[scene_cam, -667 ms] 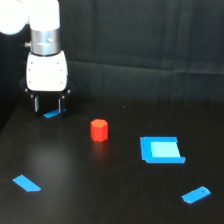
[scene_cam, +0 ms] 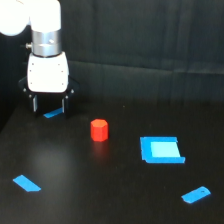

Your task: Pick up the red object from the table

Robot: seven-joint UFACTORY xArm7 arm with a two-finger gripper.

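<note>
The tool (scene_cam: pixel 49 106), fingers apart and empty, has barely shifted in the last moment, hanging over a blue strip (scene_cam: pixel 53 114) toward the exterior view's left. The red block (scene_cam: pixel 99 130) sits untouched on the counter (scene_cam: pixel 110 195), so approach remains undone.

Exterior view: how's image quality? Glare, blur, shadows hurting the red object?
Exterior view: soft overall, edges slightly blurred. The red object stands out sharply in colour against the black table; faint sheen on the table below it. The gripper is dark against the dark backdrop, so its fingers are hard to read.
</note>
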